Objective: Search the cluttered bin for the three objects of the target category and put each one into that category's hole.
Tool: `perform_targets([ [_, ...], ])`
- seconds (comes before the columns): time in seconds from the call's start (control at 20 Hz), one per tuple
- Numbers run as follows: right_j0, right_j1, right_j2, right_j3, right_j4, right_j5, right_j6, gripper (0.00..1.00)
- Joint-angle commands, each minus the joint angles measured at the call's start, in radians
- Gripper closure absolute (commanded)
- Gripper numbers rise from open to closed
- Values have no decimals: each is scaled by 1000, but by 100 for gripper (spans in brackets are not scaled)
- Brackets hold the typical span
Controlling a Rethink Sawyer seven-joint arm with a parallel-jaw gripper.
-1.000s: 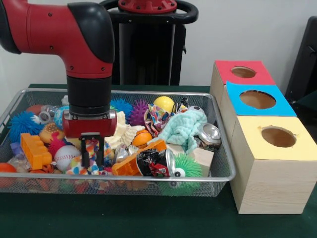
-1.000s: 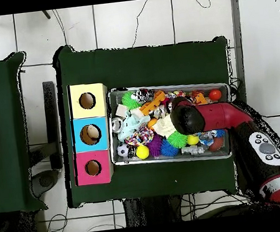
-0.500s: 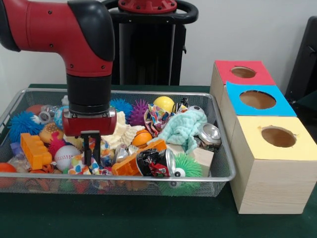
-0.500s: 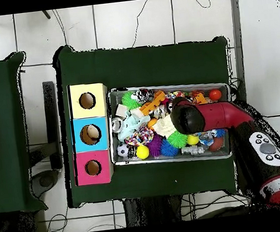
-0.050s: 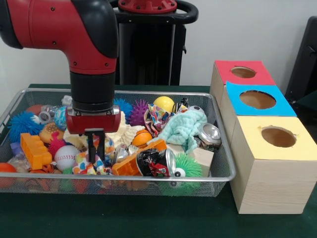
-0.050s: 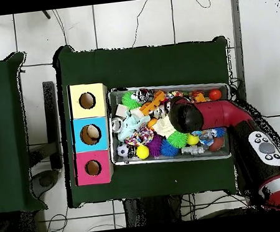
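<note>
wire mesh bin (image 5: 218, 178) on a green table (image 5: 148, 218), packed with mixed clutter. red and black arm (image 5: 74, 29) descends into the bin's left-centre; its gripper (image 5: 94, 148) has the fingers drawn close together, tips down among a multicoloured dotted soft item (image 5: 85, 163), though whether they actually grasp it cannot be told. contents near the gripper: white baseball (image 5: 65, 156) just to its left, orange toy brick (image 5: 34, 150) further left, blue spiky ball (image 5: 21, 124) at the far left, pink spiky ball (image 5: 55, 146) between brick and baseball. centre: cream shell-like piece (image 5: 124, 135), small orange ball (image 5: 142, 138), crushed red and black can (image 5: 156, 162) lying on its side, orange plastic toy (image 5: 130, 163) touching the can. right part: mint green cloth (image 5: 183, 129), silver can (image 5: 209, 134) beside the cloth, green spiky ball with eyes (image 5: 184, 168), pale wooden block (image 5: 202, 157). back row: yellow ball (image 5: 163, 104), purple spiky ball (image 5: 139, 111). beside the bin on the right, three wooden boxes in a row, each with a round hole on top: red box (image 5: 242, 73), blue box (image 5: 257, 99), yellow box (image 5: 277, 139). in the overhead view, the arm (image 6: 218, 117) covers part of the bin's right half; the blue box's hole (image 6: 89, 134) shows something pale inside.
</note>
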Motion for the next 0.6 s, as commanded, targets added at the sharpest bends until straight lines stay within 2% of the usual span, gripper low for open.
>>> perform_targets([
  [0.05, -131, 7, 160, 97, 141, 215, -94, 100],
  [0.25, -201, -59, 231, 154, 200, 293, -147, 100],
  [0.6, -229, -123, 284, 170, 251, 403, -151, 100],
])
